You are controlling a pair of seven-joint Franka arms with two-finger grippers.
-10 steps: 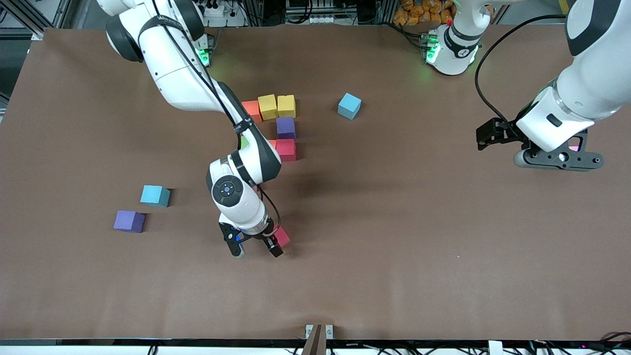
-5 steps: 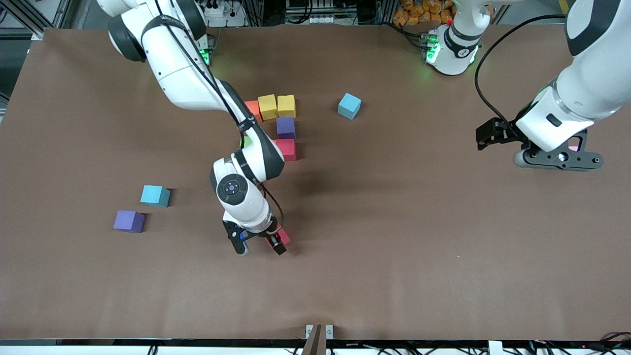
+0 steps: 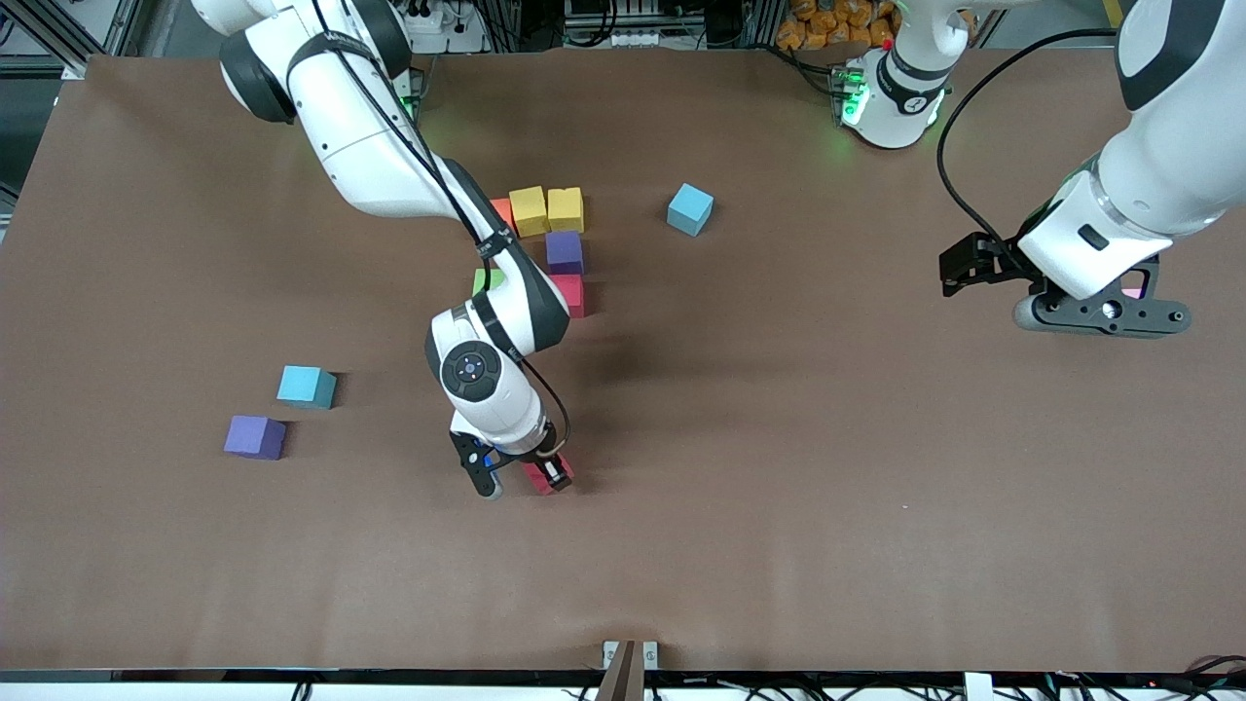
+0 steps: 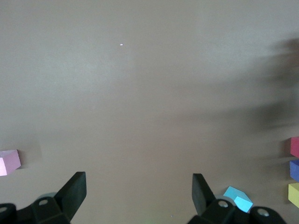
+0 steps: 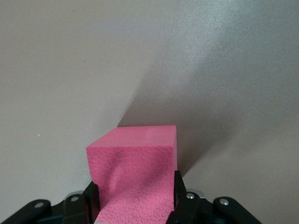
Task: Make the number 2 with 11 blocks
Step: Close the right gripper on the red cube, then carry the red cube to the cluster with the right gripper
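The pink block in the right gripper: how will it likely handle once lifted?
Probably soft: the pink block dents visibly where the right gripper squeezes it, so it may deform rather than slip. Likely light, being foam-like. Its flat faces suggest it will sit without rolling on the table.

I count eleven blocks. Yellow: two, yellow block (image 3: 529,210) and second yellow block (image 3: 566,207), beside purple block (image 3: 565,251). Purple: two, with second purple block (image 3: 255,436) well apart. Light blue: two, light blue block (image 3: 689,208), second light blue block (image 3: 306,386). Red: two, red block (image 3: 571,293) touching purple block, second red block (image 5: 133,163) in my right gripper (image 3: 521,482). One each: orange block (image 3: 502,208), green block (image 3: 486,279), pale pink block (image 4: 9,162).
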